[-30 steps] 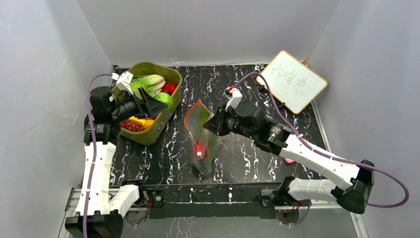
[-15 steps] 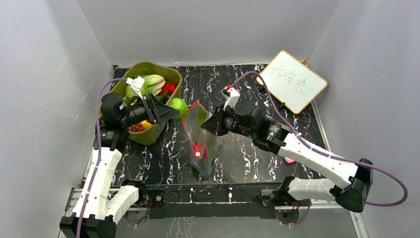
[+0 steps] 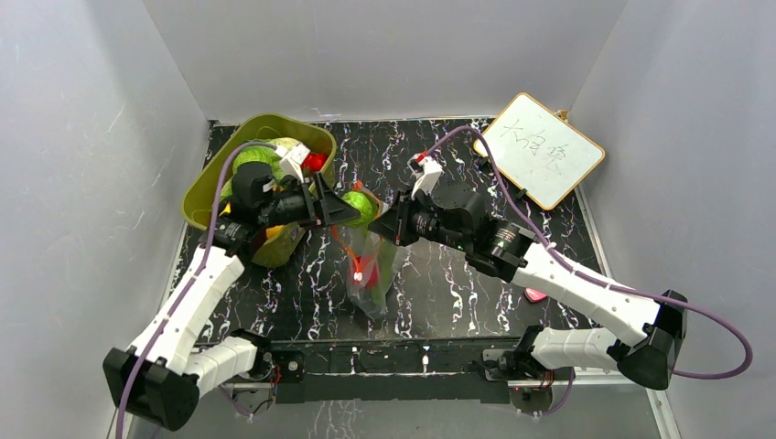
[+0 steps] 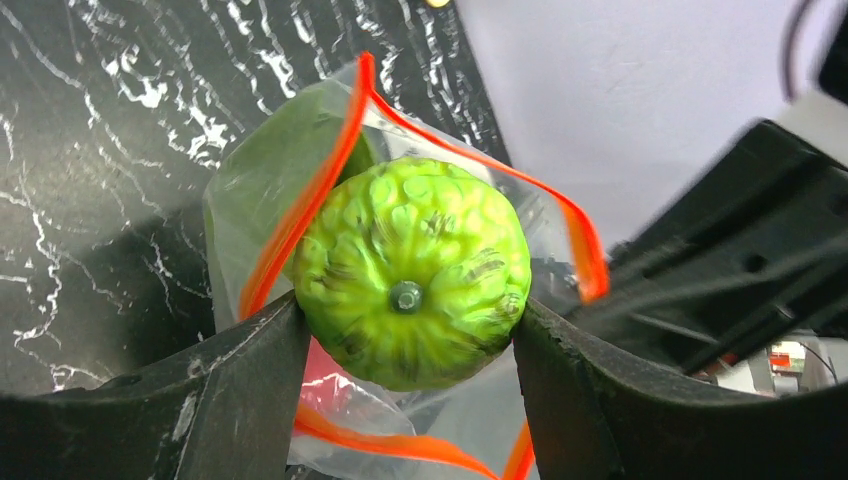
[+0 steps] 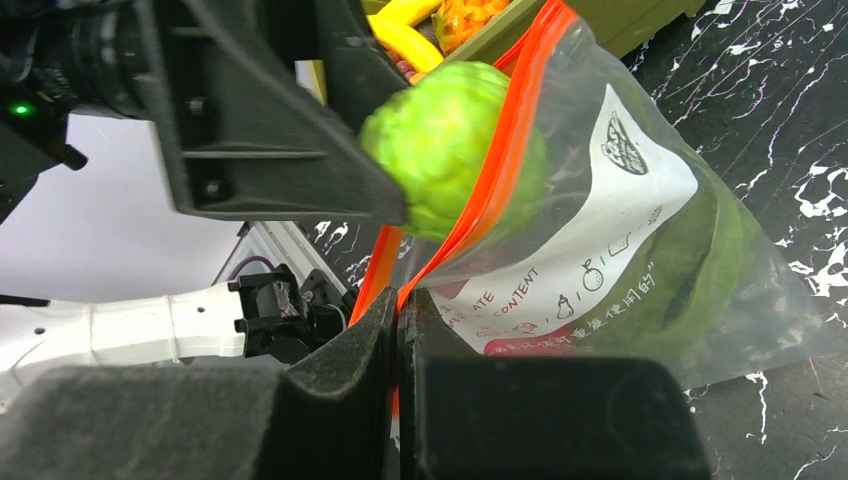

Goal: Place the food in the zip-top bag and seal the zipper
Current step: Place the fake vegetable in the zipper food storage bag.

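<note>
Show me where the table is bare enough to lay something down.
Bare tabletop lies between the tub, the zip-top bag and the near edge. There is more behind the bag, between tub and whiteboard, and near-side between bag and right arm. Crowded: the bag's mouth, where the left gripper, holding the cabbage, meets the right gripper.

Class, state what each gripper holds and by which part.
Left gripper clamps the cabbage by its sides; right gripper pinches the zip-top bag at its zipper.

Plain grey walls [image 3: 393, 55] enclose a black, white-veined tabletop [image 3: 293, 293], a wood-framed whiteboard [image 3: 540, 151] at its far-right corner.
</note>
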